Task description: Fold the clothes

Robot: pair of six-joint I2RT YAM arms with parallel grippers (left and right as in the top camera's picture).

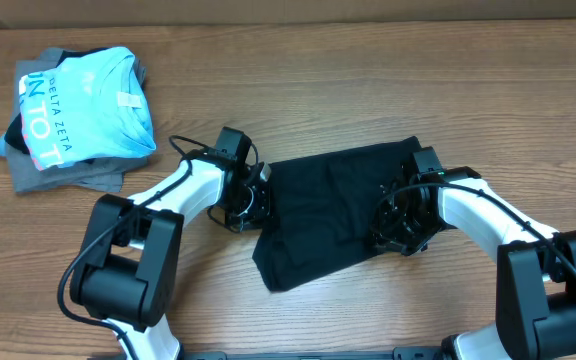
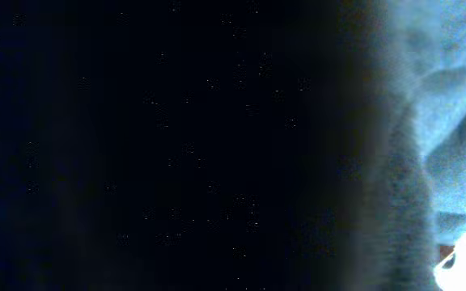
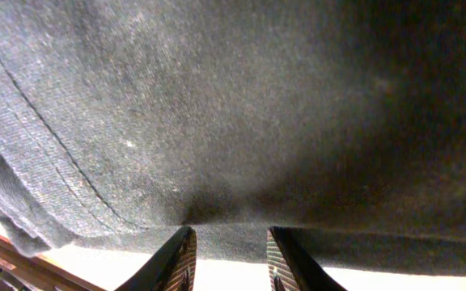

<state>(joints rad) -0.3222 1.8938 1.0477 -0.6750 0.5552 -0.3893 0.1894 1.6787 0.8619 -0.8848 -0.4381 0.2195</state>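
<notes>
Judging the fold about half done: your black T-shirt lies on the table as a rough rectangle. The left gripper has its jaws together, probably on the left edge, though that view is dark. The right gripper has its jaws part open at the right edge. Another fold remains.

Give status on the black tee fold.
Partly done: the black T-shirt lies as a rough rectangle, no sleeves showing. In hand: the left gripper appears to pinch one edge; the right gripper is part open at the opposite edge. Left to do: at least one more fold, since the shape is wide and uneven.
</notes>
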